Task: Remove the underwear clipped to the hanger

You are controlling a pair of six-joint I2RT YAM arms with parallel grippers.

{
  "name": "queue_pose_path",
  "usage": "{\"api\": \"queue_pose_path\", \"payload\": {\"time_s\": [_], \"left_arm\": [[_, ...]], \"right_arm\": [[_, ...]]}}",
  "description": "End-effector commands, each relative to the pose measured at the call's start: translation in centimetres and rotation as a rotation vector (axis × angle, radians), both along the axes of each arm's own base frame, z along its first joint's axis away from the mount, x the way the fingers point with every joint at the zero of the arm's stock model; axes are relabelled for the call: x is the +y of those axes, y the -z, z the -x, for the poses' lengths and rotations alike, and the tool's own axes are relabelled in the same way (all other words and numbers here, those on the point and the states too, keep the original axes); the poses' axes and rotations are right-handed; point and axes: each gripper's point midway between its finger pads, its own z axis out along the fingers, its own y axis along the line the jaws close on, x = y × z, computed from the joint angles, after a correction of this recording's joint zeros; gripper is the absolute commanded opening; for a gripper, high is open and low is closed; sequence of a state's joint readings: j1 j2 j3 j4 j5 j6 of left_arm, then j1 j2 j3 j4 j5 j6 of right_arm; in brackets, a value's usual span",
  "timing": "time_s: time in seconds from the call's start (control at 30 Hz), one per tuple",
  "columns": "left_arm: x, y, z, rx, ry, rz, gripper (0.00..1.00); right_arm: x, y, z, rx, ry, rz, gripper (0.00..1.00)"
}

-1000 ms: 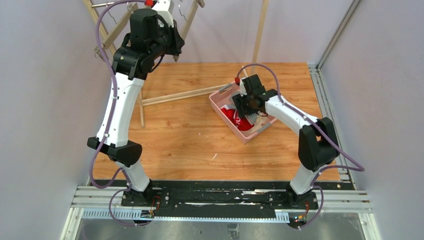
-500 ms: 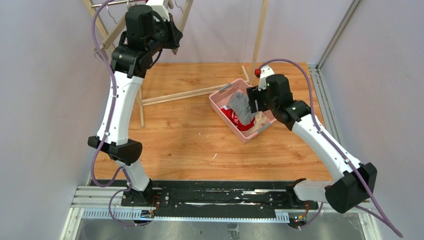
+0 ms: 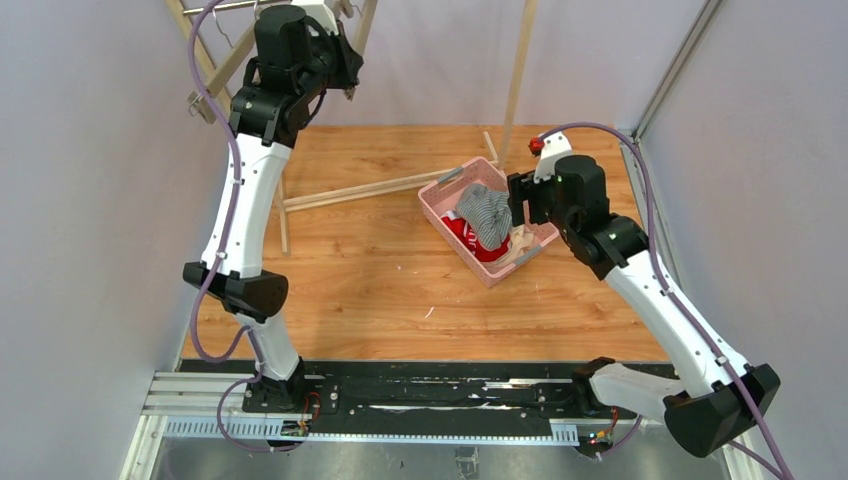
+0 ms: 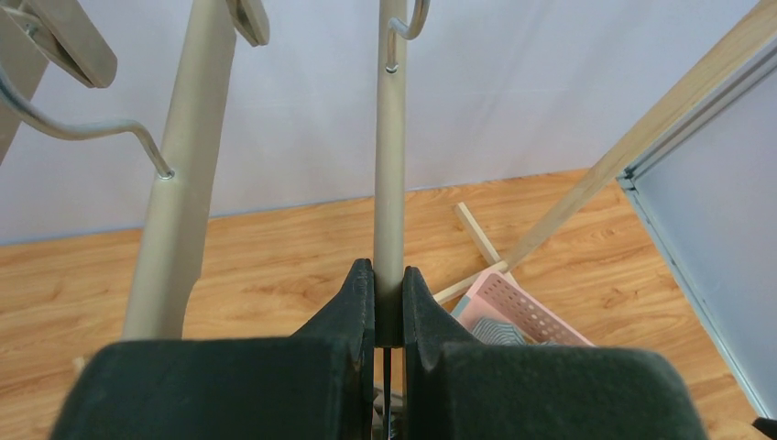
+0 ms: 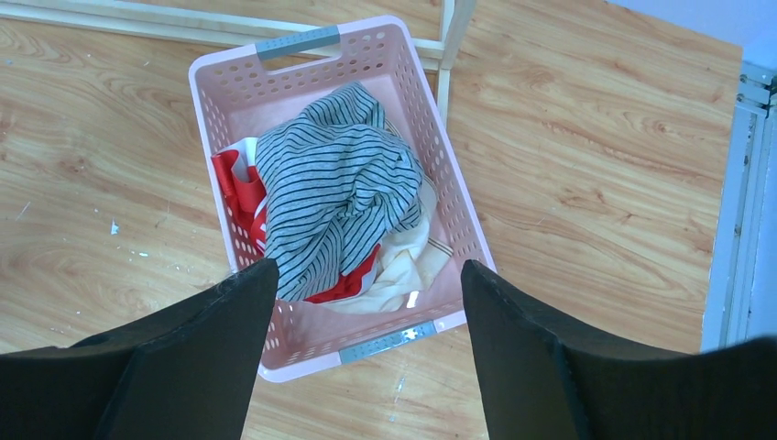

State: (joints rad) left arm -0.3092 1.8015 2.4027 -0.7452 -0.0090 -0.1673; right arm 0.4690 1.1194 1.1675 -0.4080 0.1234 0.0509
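Pink basket (image 5: 213,119) is sitting on the wooden table (image 5: 586,183), holding all three garments. Striped underwear (image 5: 334,202) is lying on top, red underwear (image 5: 236,188) is showing beneath at its left edge, and cream underwear (image 5: 403,261) is peeking out lower right. Right gripper (image 5: 366,268) is hovering above the basket, fingers spread wide, gripping nothing. Left gripper (image 4: 387,275) is clenching a pale hanger bar (image 4: 391,165), raised high at the rear.
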Motion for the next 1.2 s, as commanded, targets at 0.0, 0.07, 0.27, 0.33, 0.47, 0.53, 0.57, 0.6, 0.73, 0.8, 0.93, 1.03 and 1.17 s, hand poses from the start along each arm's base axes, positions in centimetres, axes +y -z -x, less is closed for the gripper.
{"api": "queue_pose_path", "payload": {"time_s": [0.0,0.07,0.27,0.33,0.47,0.53,0.57,0.6,0.73,0.8,0.93,1.03,1.17], "left_arm": [[0.1,-1.2,-1.3,-0.049,-0.004,0.029,0.00],[0.0,-0.1,-1.8,-0.024,-0.005,0.015,0.00],[-0.6,1.5,-2.9,-0.005,0.020,-0.005,0.13],[-0.9,1.4,-3.0,-0.016,0.036,0.001,0.26],[-0.9,0.2,-2.2,-0.057,0.048,0.010,0.43],[-0.3,-0.6,-1.5,-0.079,0.031,0.004,0.45],[0.1,-1.4,-0.9,-0.097,0.023,0.004,0.46],[0.3,-1.6,-0.5,-0.105,0.018,0.003,0.46],[1.2,-3.0,1.9,-0.138,0.015,-0.003,0.47],[1.6,-3.5,3.2,-0.153,0.012,-0.007,0.47],[2.5,-4.0,5.9,-0.181,0.008,-0.010,0.47],[3.3,-3.5,8.0,-0.187,0.001,-0.004,0.48],[4.2,-2.6,11.6,-0.199,0.002,0.021,0.48]], "right_arm": [[-0.4,-0.7,0.3,-0.031,0.012,-0.009,0.75],[-0.5,-1.1,0.4,-0.042,0.022,-0.020,0.75],[-0.9,-3.0,0.9,-0.097,0.031,-0.044,0.75],[-1.1,-3.2,1.0,-0.106,0.036,-0.046,0.76],[-1.7,-4.0,1.4,-0.135,0.055,-0.046,0.76],[-2.0,-4.2,1.5,-0.147,0.065,-0.043,0.76],[-2.1,-4.4,1.6,-0.153,0.067,-0.044,0.76],[-2.2,-4.6,1.6,-0.160,0.070,-0.047,0.76],[-2.5,-5.3,1.9,-0.178,0.080,-0.053,0.76],[-2.8,-5.7,2.1,-0.192,0.088,-0.056,0.76],[-3.6,-6.6,2.7,-0.222,0.110,-0.058,0.76],[-4.5,-7.1,3.4,-0.235,0.132,-0.050,0.76],[-5.8,-7.8,4.5,-0.257,0.166,-0.040,0.76]]}}
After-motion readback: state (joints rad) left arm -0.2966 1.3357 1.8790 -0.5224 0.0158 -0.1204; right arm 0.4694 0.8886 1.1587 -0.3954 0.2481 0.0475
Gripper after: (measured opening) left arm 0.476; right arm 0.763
